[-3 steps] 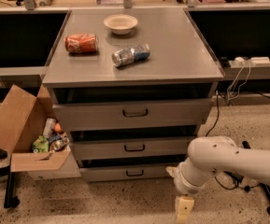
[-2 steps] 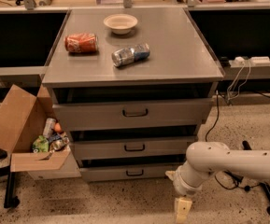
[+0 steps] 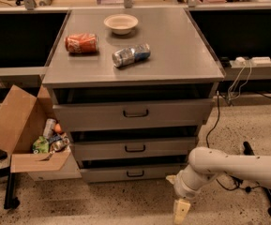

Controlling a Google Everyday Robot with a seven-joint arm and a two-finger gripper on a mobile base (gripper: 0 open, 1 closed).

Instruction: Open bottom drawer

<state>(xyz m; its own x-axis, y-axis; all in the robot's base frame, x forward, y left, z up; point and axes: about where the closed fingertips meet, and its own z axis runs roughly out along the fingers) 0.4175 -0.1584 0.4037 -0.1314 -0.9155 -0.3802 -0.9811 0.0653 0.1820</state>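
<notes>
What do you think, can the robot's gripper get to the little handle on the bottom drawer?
Probably yes. The gripper hangs low near the floor, just right of the bottom drawer, and nothing stands between it and the handle. The cardboard box sits on the far side.

Warm light is falling on the grey cabinet [image 3: 172, 55], which is standing on a speckled floor [image 3: 125, 205]. Dark-fronted benches [image 3: 18, 36] are flanking it on both sides (a white power strip [image 3: 253, 60] is lying on the right one), and a cluttered counter [image 3: 102, 1] is running behind. The gripper [image 3: 182, 211] is hanging low over the floor, near the cabinet's front right corner
</notes>
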